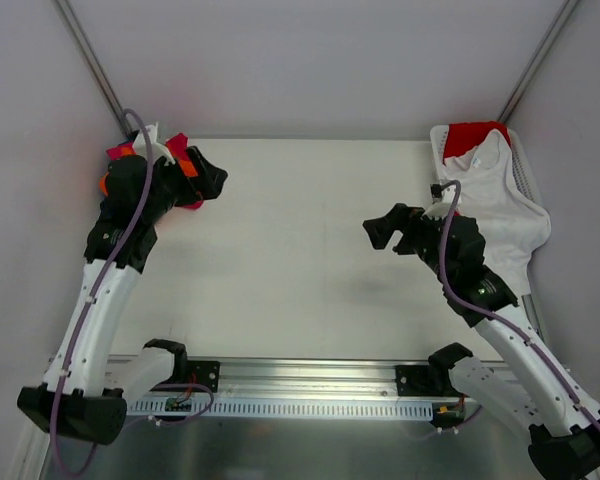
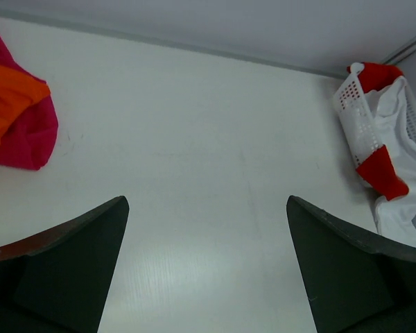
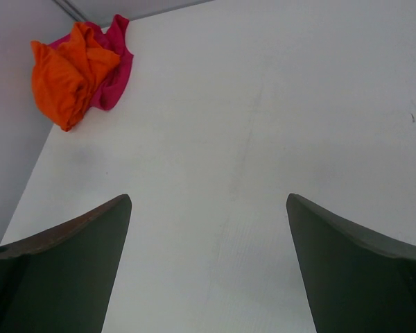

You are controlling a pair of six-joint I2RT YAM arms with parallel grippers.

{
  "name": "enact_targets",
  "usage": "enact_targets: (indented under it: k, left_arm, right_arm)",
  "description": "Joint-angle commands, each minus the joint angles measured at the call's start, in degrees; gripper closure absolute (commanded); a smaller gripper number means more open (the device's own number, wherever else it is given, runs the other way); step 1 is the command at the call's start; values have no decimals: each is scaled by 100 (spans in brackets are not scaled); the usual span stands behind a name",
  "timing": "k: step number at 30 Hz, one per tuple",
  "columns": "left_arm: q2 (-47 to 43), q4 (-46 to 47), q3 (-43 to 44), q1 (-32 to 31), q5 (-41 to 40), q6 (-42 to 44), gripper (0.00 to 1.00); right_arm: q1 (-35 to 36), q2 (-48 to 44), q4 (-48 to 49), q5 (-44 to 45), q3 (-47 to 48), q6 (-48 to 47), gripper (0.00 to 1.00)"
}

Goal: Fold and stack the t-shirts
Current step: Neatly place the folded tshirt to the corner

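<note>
With the left pincer (image 1: 212,178) released and the crumpled orange t-shirt (image 3: 69,76) bunched with the magenta t-shirt (image 3: 114,66) just to its left, I'd pinch only the orange layer and draw it across the bare bench (image 1: 300,260) toward the released right pincer (image 1: 380,232), which has the white t-shirt (image 1: 500,205) behind it.

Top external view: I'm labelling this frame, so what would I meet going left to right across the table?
The pink and orange t-shirt heap → left pincer → right pincer → white t-shirt.
</note>
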Motion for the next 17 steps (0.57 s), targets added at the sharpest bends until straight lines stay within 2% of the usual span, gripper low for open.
enact_targets:
  k: [1, 7, 14, 15, 17]
  left_arm:
    - [-738, -236, 76, -10, 284, 561, 1]
    - [-1354, -430, -178, -10, 434, 1265, 1]
    - [-1583, -377, -626, -10, 92, 1319, 1]
    - [-1592, -369, -740, -10, -13, 1292, 1]
    - [-1610, -325, -925, -10, -40, 1240, 1]
  right_arm:
    - [211, -332, -214, -275, 341, -184, 1]
    - [623, -465, -284, -293, 543, -254, 1]
    - [808, -359, -574, -118, 640, -298, 1]
    - [852, -333, -679, 170, 683, -272, 1]
    - [879, -96, -1126, 216, 903, -412, 1]
